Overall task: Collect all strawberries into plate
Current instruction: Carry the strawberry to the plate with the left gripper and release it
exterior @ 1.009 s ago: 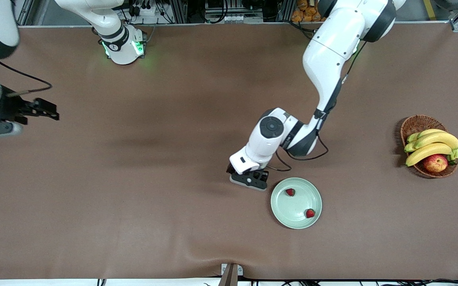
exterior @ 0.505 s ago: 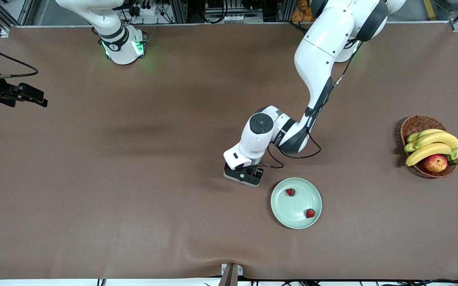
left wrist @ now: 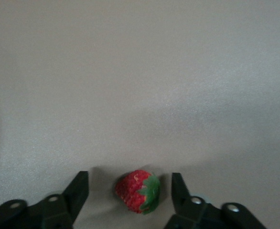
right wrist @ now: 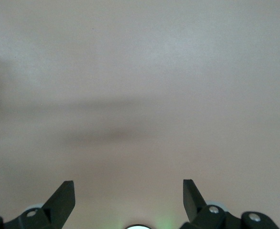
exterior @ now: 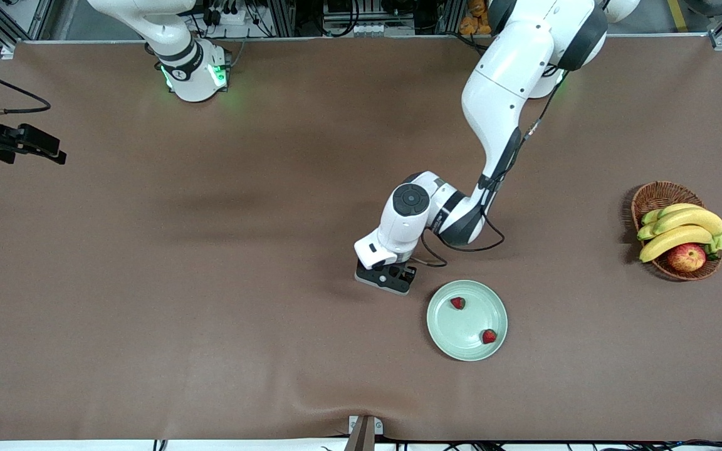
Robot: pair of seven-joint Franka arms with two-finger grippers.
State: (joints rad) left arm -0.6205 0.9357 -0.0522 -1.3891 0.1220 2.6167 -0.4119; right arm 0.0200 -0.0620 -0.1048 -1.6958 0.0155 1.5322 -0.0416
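Two strawberries [exterior: 457,303] already lay on the plate [exterior: 442,338], while the third strawberry [left wrist: 137,191] sat on the counter [exterior: 210,313] beside it, between the left claw's [left wrist: 129,191] parted, untouching fingers; the right claw [right wrist: 129,195] waited wide open.

L claw [left wrist: 129,191] low over table, fingers apart, R claw [right wrist: 129,198] wide open, arm waiting
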